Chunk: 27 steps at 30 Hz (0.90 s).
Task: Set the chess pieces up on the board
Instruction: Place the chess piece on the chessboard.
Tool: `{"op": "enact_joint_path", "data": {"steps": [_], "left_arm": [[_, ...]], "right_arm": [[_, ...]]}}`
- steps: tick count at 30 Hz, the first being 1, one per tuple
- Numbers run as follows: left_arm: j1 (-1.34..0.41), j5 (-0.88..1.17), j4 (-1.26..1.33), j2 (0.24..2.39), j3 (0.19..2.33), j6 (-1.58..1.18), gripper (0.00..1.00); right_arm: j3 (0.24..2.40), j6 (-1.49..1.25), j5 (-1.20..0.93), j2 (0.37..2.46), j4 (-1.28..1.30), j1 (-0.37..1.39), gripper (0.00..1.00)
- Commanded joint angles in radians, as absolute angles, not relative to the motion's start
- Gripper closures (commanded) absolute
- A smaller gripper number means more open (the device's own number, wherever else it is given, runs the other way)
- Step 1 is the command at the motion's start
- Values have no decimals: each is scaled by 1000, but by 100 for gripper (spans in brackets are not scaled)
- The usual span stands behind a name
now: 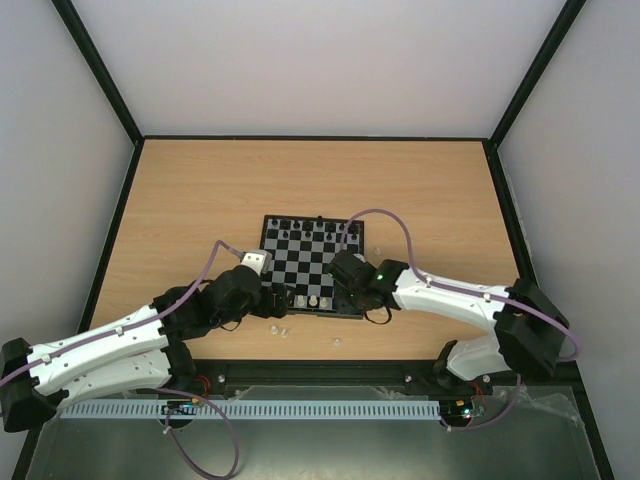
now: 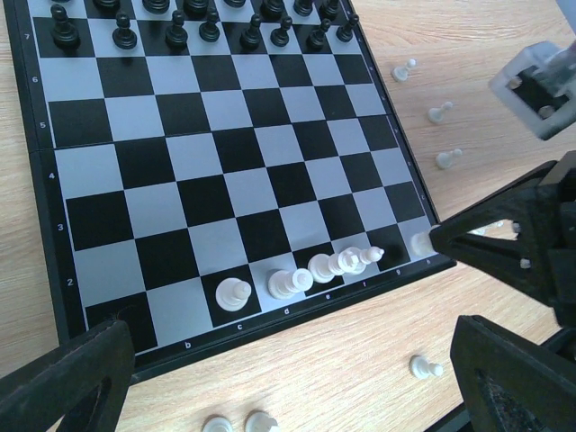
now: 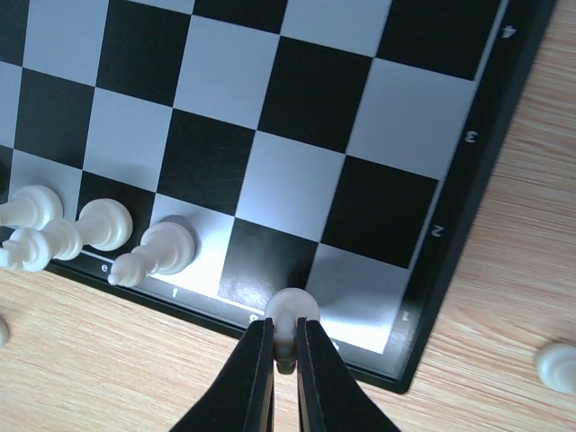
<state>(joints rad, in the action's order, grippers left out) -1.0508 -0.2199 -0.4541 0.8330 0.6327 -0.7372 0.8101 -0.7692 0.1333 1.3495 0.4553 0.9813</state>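
The board (image 1: pixel 300 262) lies at mid-table. Black chess pieces (image 2: pixel 177 34) fill its far rows. Several white pieces (image 2: pixel 288 282) stand along its near row, also in the right wrist view (image 3: pixel 166 247). My right gripper (image 3: pixel 285 328) is shut on a white piece (image 3: pixel 293 310) just above the near right corner squares of the board (image 3: pixel 297 90); it shows in the left wrist view (image 2: pixel 421 243) too. My left gripper (image 2: pixel 292 360) is open and empty, low over the table in front of the board's (image 2: pixel 225 180) near edge.
Loose white pieces lie on the wood: two (image 2: pixel 238 421) by my left gripper, one (image 2: pixel 425 366) near its right finger, several (image 2: pixel 439 112) off the board's right side. In the top view, loose pieces (image 1: pixel 277 329) lie near the front edge.
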Motion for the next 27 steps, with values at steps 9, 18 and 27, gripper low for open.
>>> {"op": "enact_joint_path", "data": {"steps": [9,18,27], "left_arm": [[-1056,-239,-466,831,626,-752,1],[-1056,-238,-469,824,626,-751,1],[-1056,-235,-468,827,625,-750,1]], "right_arm": [[887,-800,150,1482,435,1008,93],[891,-799,152,1511,429,1008,90],[886,-801,156,1485,448,1009,80]]}}
